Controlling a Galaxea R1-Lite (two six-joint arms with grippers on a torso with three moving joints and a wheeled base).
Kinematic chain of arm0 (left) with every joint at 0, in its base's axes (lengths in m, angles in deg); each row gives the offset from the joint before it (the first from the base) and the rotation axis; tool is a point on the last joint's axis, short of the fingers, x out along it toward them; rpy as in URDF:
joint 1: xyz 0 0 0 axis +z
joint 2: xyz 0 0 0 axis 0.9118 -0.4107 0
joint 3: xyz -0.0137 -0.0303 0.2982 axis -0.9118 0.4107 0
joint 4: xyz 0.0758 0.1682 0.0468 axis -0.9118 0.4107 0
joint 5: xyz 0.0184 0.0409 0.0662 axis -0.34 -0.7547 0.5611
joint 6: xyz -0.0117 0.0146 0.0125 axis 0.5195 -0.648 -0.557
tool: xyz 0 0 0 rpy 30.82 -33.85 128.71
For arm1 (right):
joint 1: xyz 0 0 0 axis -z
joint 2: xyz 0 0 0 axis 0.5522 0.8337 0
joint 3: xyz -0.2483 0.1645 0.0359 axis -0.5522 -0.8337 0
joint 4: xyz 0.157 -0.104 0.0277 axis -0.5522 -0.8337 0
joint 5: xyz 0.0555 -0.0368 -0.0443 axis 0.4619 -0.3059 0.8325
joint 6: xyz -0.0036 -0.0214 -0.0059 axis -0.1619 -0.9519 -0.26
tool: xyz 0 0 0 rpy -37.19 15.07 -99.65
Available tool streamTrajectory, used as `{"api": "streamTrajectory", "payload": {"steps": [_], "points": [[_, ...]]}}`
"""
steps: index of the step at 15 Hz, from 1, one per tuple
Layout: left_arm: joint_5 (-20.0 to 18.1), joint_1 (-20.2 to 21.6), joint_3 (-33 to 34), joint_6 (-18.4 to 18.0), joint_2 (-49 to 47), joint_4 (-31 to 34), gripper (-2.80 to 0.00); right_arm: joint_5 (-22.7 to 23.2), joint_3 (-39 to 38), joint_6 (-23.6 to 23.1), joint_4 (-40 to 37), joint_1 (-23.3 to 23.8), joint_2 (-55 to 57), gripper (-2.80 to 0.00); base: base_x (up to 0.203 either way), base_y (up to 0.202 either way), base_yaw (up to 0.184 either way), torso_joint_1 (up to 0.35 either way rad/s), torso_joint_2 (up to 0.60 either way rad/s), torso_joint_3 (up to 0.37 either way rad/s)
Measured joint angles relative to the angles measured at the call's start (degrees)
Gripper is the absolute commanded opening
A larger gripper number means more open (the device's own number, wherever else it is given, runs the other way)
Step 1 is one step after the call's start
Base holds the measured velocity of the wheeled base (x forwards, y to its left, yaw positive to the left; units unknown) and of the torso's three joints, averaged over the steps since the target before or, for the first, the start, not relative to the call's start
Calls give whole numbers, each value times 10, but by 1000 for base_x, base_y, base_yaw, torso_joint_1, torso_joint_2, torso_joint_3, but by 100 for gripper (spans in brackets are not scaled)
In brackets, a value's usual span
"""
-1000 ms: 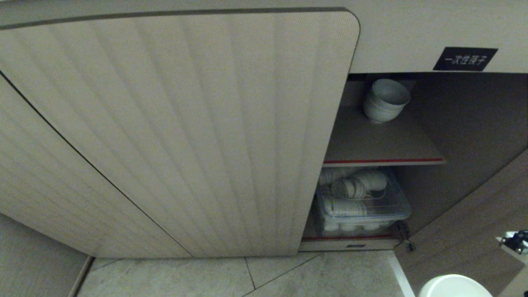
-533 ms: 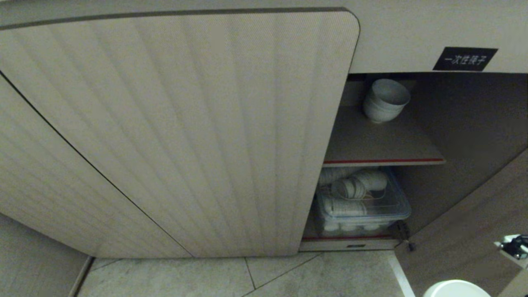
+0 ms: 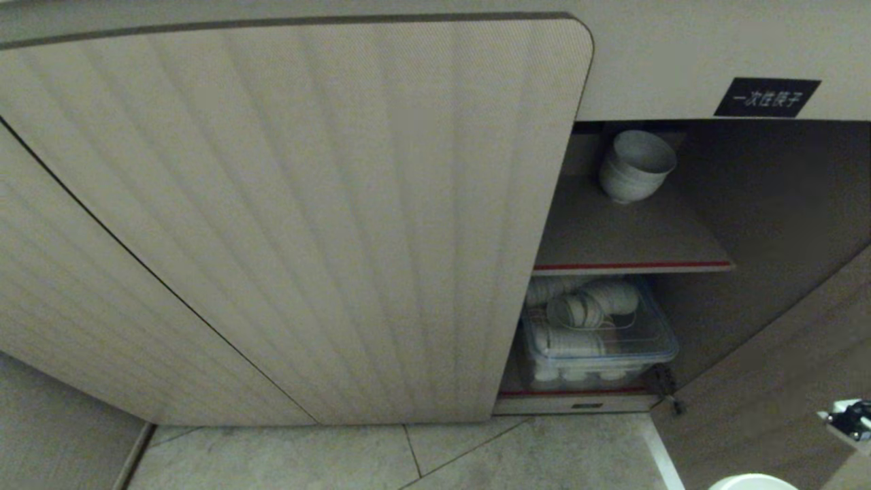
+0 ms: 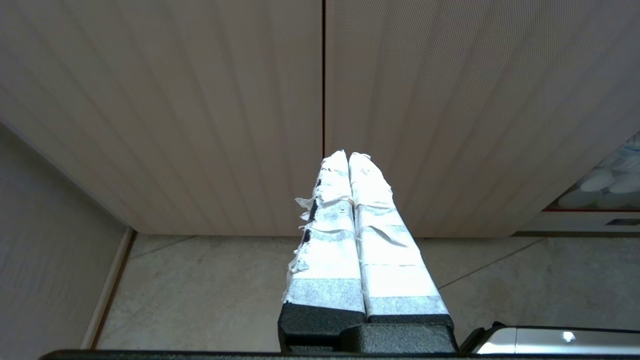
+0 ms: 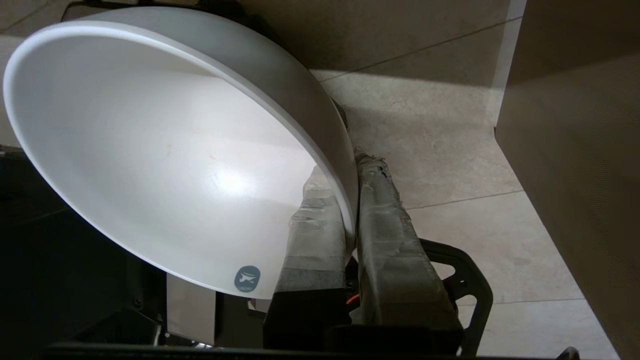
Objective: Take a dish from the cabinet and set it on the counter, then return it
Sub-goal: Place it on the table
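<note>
Your right gripper (image 5: 350, 200) pinches the dish (image 5: 165, 155) by its rim, one finger inside, bowl low beside the open cabinet (image 3: 633, 231) (counter out of view, presumably above), while the left gripper (image 4: 348, 160) hangs pressed together, empty.

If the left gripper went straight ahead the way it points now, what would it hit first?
Most likely the fluted beige cabinet doors, near their seam: the left gripper, jaws shut and empty, aims there above the tiled floor. Depth is unclear.
</note>
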Motion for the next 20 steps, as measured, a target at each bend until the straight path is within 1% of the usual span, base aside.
{"api": "streamTrajectory", "payload": {"steps": [3,17,20], "points": [[0,0,0,0,0,0,-280,0,2,26,13,0,-1,-280,0,0,0,0,0,0],[0,0,0,0,0,0,-280,1,1,31,28,-4,-3,-280,0,0,0,0,0,0],[0,0,0,0,0,0,-280,1,1,46,28,-8,-4,-280,0,0,0,0,0,0]]}}
